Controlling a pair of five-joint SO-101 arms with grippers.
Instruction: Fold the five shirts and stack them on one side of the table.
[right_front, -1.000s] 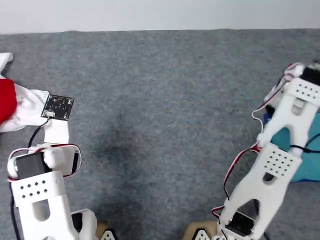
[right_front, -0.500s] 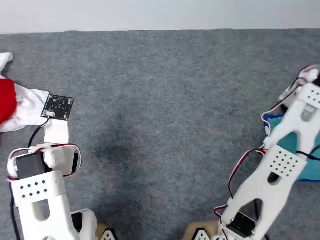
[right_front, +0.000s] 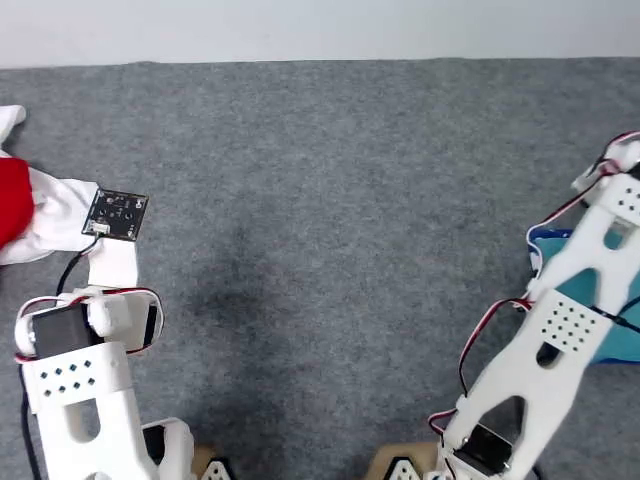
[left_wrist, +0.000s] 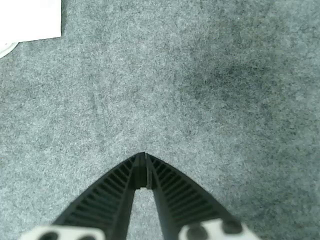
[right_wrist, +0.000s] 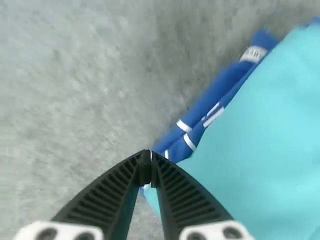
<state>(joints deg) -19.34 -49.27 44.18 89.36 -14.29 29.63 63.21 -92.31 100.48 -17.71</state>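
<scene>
Rightward swung the right arm (right_front: 570, 320), over the teal shirt (right_wrist: 260, 125) lying on a blue shirt (right_wrist: 215, 107); the right gripper (right_wrist: 145, 159) sat closed at the blue hem; the left gripper (left_wrist: 145, 160) was closed over bare table (left_wrist: 200, 75); it seemed better to open first, then pinch one layer.

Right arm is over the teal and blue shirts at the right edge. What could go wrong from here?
1. The right gripper is shut, tips at the border of the blue shirt that peeks from under the teal shirt. A pinch there may catch only one layer, or drag both and rumple the pile.
2. In the high view the right arm covers much of that pile, so a bad grasp could be hard to spot.
</scene>
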